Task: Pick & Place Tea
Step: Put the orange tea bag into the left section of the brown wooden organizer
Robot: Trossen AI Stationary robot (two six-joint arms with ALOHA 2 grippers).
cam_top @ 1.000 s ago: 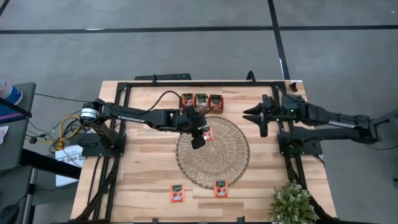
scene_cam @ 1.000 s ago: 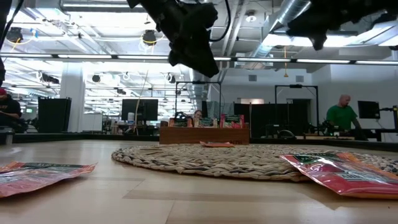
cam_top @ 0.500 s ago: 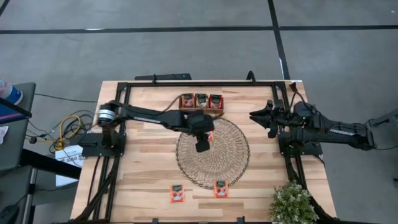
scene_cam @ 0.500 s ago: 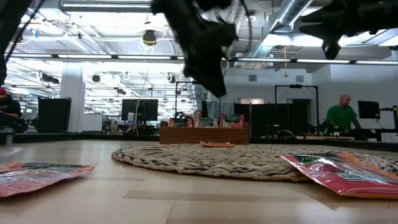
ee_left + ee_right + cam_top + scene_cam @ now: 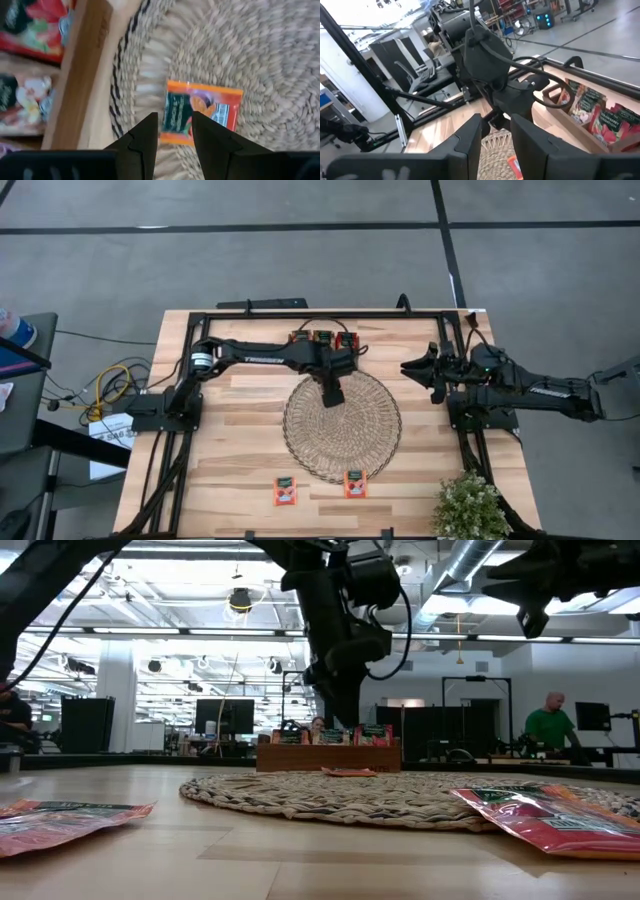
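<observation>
The tea packet in play is lying flat on the woven mat, near the mat's rim on the side of the wooden tray, and it is not touching the tray. It is a red-orange square with a dark green label. The left gripper is hanging directly over it with its fingers spread a little way, holding nothing; the near edge of the packet is showing in the gap between them.

To do this pick well, I judge the left arm should be coming straight down with the fingers straddling one edge of the packet, pressing lightly into the weave so a fingertip can get under the thin foil, then closing before lifting. The packet is flat and slippery-looking, so a shallow pinch could be sliding off; the ridged mat may be helping by giving under the tip.

More packets are already standing in the tray's compartments, and two others are waiting on the bare table by the mat's side opposite the tray. The right gripper is idling above the table's right edge, fingers slightly apart and empty.

Compared with a second ago, the left arm is reaching farther towards the tray and is now covering the packet from above in the high view, where the packet was plainly showing beside the gripper before. The right arm is sitting slightly lower in that view.
</observation>
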